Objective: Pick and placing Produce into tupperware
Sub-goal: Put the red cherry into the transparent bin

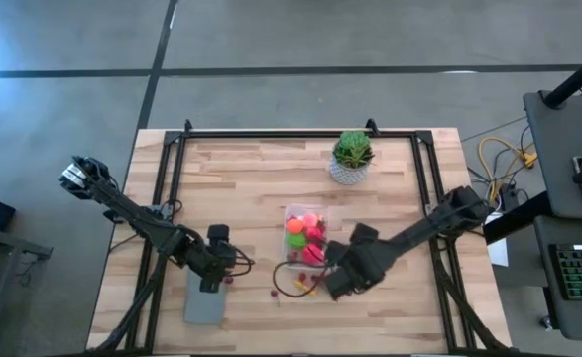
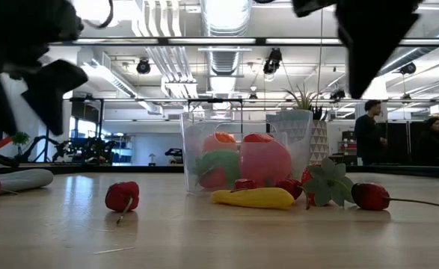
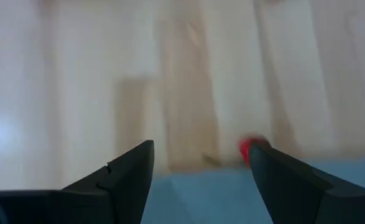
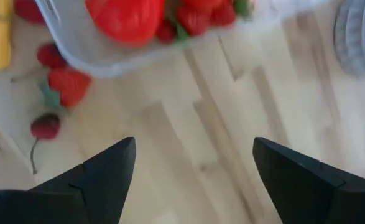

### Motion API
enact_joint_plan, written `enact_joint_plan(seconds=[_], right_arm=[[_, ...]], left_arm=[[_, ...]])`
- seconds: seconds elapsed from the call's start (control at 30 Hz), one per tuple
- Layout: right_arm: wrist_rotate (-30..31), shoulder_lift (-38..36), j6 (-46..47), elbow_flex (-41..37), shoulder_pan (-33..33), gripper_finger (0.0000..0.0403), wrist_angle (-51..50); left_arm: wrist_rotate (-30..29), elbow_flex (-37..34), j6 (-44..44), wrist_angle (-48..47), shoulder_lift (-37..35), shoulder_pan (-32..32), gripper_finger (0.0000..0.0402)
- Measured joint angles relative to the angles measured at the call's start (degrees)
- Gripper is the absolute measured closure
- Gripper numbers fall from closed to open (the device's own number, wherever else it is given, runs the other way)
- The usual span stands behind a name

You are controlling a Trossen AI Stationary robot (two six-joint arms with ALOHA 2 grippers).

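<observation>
One clear tub [image 1: 303, 238] sits in the middle of the high view, with about eight toy fruits inside. One yellow piece [image 2: 253, 197] and about four red ones lie outside it. One potted plant [image 1: 352, 157] stands above. One grey rectangle [image 1: 204, 300] lies at lower left.

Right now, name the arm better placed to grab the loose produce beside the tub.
Right. The right gripper hangs open next to the tub and the loose produce; the left gripper hovers farther off, over the grey rectangle.

Overhead and table-level cameras share the tupperware [image 1: 304, 236]; wrist cameras face tabletop closely.
</observation>
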Motion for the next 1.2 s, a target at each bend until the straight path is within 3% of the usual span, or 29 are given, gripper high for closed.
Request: enact_joint_plan(seconds=[0.13,0.57,1.0,1.2], right_arm=[[-0.5,0.0,9.8,-2.0,4.1,0.0089,0.1],[-0.5,0.0,30.3,-5.8,11.8,0.0093,0.4],[-0.1,0.0,29.4,-6.1,11.8,0.0096,0.5],[0.0,0.0,28.8,-6.3,11.7,0.0094,0.5]], left_arm=[[6.3,-1.5,-2.8,0.2,0.2,-0.2,0.0155],[10.5,-1.0,0.2,9.0,5.0,-1.1,0.0155],[10.9,1.0,-0.1,9.0,14.1,-1.3,0.0156],[10.4,1.1,-0.1,8.9,14.8,-1.3,0.0192]])
